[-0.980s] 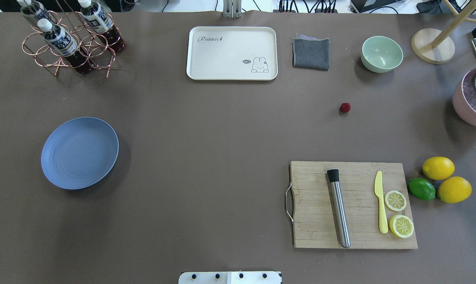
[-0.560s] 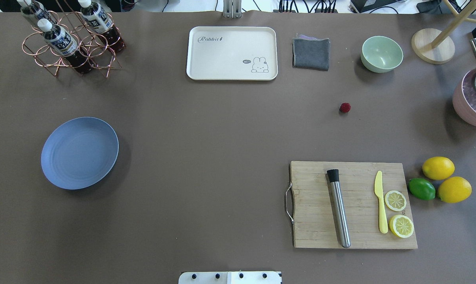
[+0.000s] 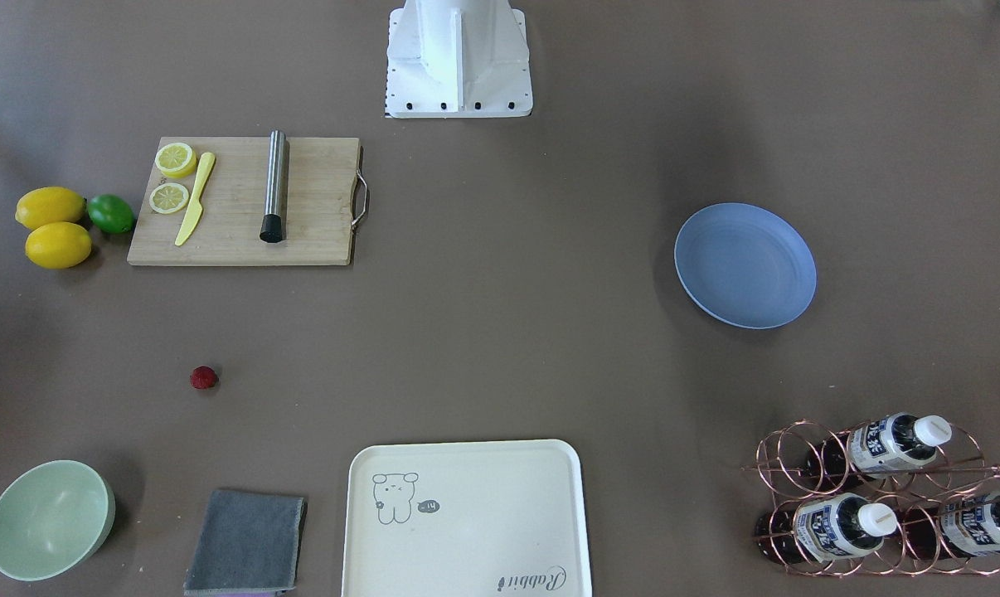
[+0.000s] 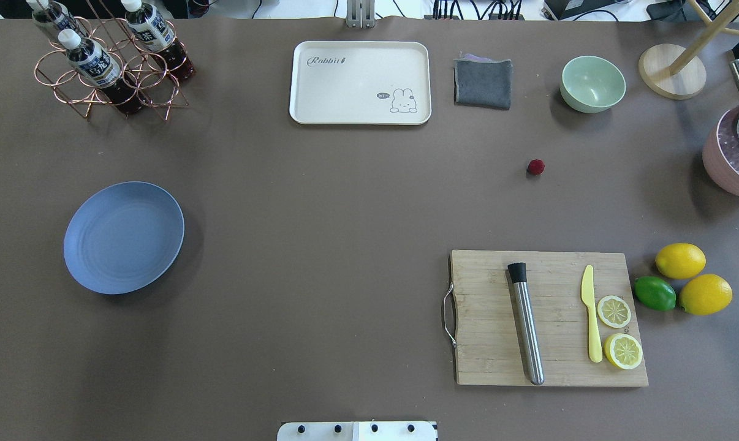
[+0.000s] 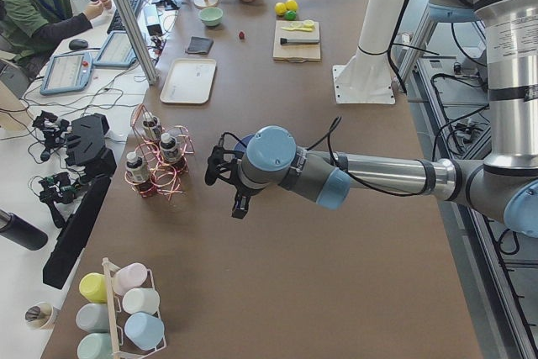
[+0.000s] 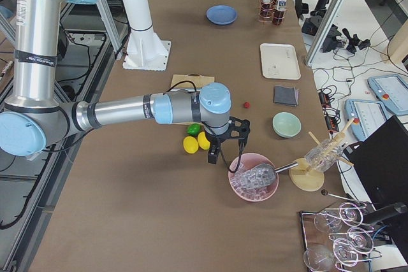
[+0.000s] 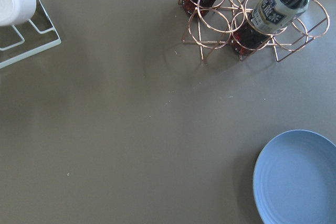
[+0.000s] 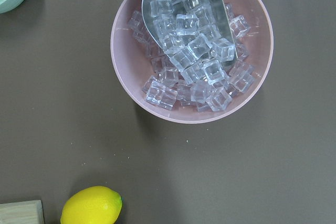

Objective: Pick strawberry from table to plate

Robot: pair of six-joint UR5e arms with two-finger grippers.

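**Overhead view, left to right**
- Copper wire bottle rack (image 4: 109,73): far left corner of the table (image 4: 320,202).
- Blue-grey plate (image 4: 124,237): left half of the table.
- Cream tray (image 4: 360,82): far edge, centre.
- Grey folded cloth (image 4: 483,82): just right of the tray.
- Strawberry (image 4: 535,166): lies on the bare table in the right half. It sits between the pale green bowl (image 4: 592,84) and the wooden cutting board (image 4: 486,318), touches neither, and is well apart from the plate.
- Lime (image 4: 654,293) and two lemons (image 4: 680,261): just right of the board.

**Arms**
- Left gripper (image 5: 227,181): hangs over the table near the rack and plate. Jaws are open.
- Right gripper (image 6: 228,137): hangs beside the pink bowl of ice cubes (image 8: 122,72), near the lemons. Jaws are open.
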